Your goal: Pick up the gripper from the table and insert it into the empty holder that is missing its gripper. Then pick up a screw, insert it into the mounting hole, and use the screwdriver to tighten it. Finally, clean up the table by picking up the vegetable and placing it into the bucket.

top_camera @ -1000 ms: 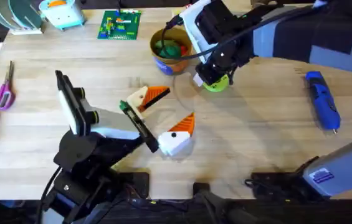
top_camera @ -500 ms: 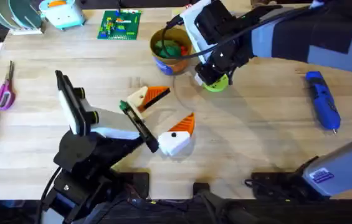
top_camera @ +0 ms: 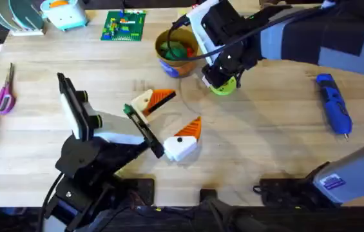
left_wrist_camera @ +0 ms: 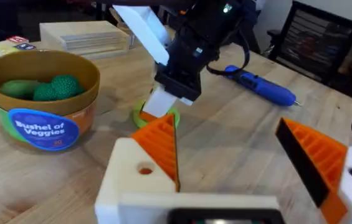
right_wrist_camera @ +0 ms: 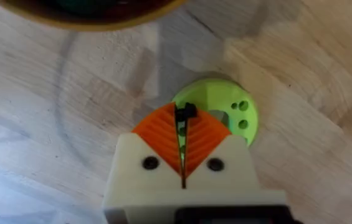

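My right gripper (right_wrist_camera: 184, 127) is pinched shut on a tiny dark screw (right_wrist_camera: 188, 112), held between the orange pads (right_wrist_camera: 160, 134) at their very tips. Right under it lies a round green disc (right_wrist_camera: 228, 109) with small holes, flat on the table (right_wrist_camera: 51, 124). In the overhead view this gripper (top_camera: 219, 80) sits upper middle, just right of the bucket (top_camera: 176, 50).

My left gripper (left_wrist_camera: 232, 149) stands wide, its two orange ribbed pads (left_wrist_camera: 163, 146) well apart on white holders (left_wrist_camera: 132, 180), each with a mounting hole. Overhead it (top_camera: 172, 119) is near the middle of the frame, holding nothing.

The bucket (left_wrist_camera: 38, 96) is tan-yellow with a blue label reading "Bushel of Veggies" in white letters. Inside lie green vegetables (left_wrist_camera: 54, 87), one knobbly and one smoother; overhead a bit of red shows among them.

The screwdriver (top_camera: 334, 103) is blue and lies flat at the right of the overhead frame, its pale tip toward the lower edge, well apart from both grippers. In the left wrist view it (left_wrist_camera: 260, 86) lies beyond the right gripper (left_wrist_camera: 163, 102).

At the upper edge overhead is a green brick plate (top_camera: 124, 26); at the left edge, scissors (top_camera: 2, 93) with purple handles.
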### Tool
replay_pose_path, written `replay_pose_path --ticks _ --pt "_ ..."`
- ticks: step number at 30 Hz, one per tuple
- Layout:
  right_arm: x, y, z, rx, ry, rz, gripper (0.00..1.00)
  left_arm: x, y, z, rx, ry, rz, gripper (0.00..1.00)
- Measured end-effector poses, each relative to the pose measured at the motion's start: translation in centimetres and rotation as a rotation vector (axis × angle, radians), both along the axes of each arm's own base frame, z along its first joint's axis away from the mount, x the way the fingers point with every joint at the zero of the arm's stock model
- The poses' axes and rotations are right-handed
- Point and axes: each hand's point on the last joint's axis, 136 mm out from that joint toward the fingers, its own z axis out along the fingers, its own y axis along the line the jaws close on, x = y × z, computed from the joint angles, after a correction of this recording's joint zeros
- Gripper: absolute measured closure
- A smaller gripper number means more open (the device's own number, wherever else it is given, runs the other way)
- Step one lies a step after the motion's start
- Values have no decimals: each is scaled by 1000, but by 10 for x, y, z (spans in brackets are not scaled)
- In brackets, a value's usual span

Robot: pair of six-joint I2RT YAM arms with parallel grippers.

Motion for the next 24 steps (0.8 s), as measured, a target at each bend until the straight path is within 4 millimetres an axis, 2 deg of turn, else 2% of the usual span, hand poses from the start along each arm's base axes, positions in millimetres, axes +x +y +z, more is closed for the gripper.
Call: replay_pose_path --ticks 5,14,19,24 --pt "0 0 19 23 -36 0 994 0 0 0 0 0 0 8" --pt "-4 5 104 191 -201 -18 994 0 0 0 0 0 0 8" --pt "-26 31 145 399 -200 15 994 0 0 0 0 0 0 8" --pt "-60 69 166 479 -182 128 994 0 0 0 0 0 0 8"
